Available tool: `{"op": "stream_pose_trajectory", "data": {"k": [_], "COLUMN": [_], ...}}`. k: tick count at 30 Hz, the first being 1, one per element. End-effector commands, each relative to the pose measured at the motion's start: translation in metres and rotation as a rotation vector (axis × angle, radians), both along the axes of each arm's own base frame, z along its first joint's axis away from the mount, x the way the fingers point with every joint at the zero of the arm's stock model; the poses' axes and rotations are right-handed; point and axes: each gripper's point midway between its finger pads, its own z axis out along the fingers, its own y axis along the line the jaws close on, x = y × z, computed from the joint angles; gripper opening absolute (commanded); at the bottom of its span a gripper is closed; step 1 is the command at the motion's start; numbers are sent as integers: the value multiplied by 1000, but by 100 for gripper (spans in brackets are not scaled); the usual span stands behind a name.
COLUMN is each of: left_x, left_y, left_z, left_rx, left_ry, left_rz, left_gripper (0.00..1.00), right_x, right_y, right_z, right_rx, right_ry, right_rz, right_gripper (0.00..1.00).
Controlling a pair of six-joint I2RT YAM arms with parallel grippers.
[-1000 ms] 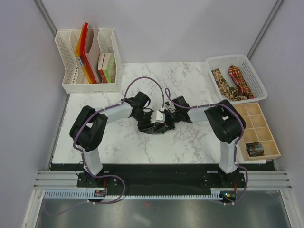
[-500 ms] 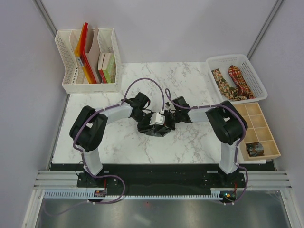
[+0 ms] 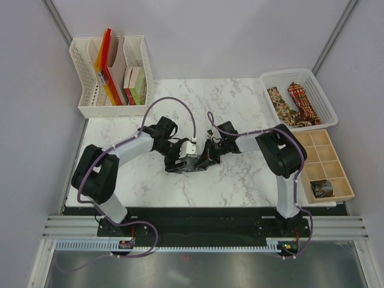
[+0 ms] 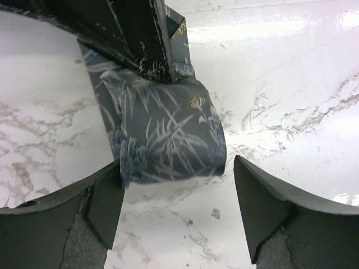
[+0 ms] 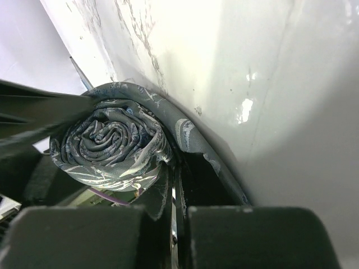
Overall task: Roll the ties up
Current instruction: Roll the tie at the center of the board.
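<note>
Left pincer (image 4: 178,208): wide open astride the rolled grey-green tie (image 4: 165,137), mid-frame on the tabletop (image 4: 291,84), gripping nothing; right pincer (image 5: 175,224) shut on its edge; risk: roll uncoils should that pinch slip.

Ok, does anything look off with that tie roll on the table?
The grey-green tie roll looks loose: its outer wrap stands away from the coil. It also sits off-centre in the open left gripper, close to one finger. The right gripper pinches its fabric.
</note>
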Motion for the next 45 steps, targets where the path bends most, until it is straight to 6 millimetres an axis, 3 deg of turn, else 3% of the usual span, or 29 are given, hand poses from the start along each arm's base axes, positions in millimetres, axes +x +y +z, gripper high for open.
{"op": "stream_pose_trajectory", "data": {"k": [1, 7, 13, 19, 23, 33, 36, 39, 41, 45], "left_x": [-4, 3, 10, 9, 12, 15, 16, 13, 4, -12], "left_y": [-1, -13, -17, -28, -40, -69, -72, -70, -59, -41], "left_z": [20, 18, 3, 16, 23, 1, -11, -19, -31, -45], "left_rx": [-77, -113, -89, -121, -116, -37, 4, 39, 104, 170], "left_ry": [-33, -42, -93, -113, -118, 31, 48, 73, 116, 142], "left_rz": [11, 43, 43, 21, 31, 143, 156, 152, 138, 119], "left_gripper": [82, 83, 86, 65, 61, 61, 60, 49, 39, 32], "right_x": [-4, -4, -5, -5, -8, -9, -8, -6, -2, 6], "right_y": [-43, -42, -41, -40, -36, -23, -17, -10, -6, -10], "right_z": [-73, -74, -74, -76, -75, -66, -61, -49, -35, -9], "right_rx": [-303, -299, -297, -301, -300, -244, -202, -142, -97, -32], "right_ry": [18, 24, 24, 26, 25, 20, 15, 12, 6, -8], "right_rz": [-76, -71, -65, -55, -45, -42, -44, -50, -49, -56], "right_gripper": [0, 0, 0, 0, 0, 0, 0, 0, 0, 5]}}
